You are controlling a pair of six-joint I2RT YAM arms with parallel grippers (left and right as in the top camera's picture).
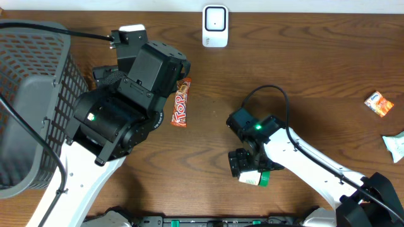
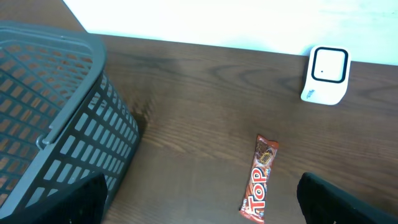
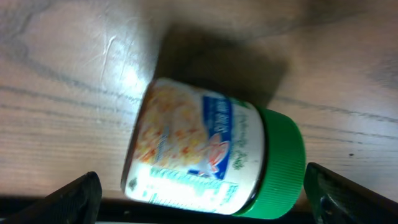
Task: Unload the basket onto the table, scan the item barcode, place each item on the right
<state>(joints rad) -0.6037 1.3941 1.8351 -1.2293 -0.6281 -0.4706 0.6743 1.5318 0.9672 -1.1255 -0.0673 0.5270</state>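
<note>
Dark wooden table (image 1: 303,69), white wall (image 2: 186,18) perhaps

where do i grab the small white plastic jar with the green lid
Probably end to end from straight above, squeezing the flat base against the top of the green lid. The white plastic jar lies on its side, so its round wall could roll; the open right gripper straddles both ends.

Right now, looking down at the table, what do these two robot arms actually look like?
The left arm and right arm share smooth white tubular links and chunky black housings. Each carries a small green light and trails a black cable. The gripper fingers are flat and black.
</note>
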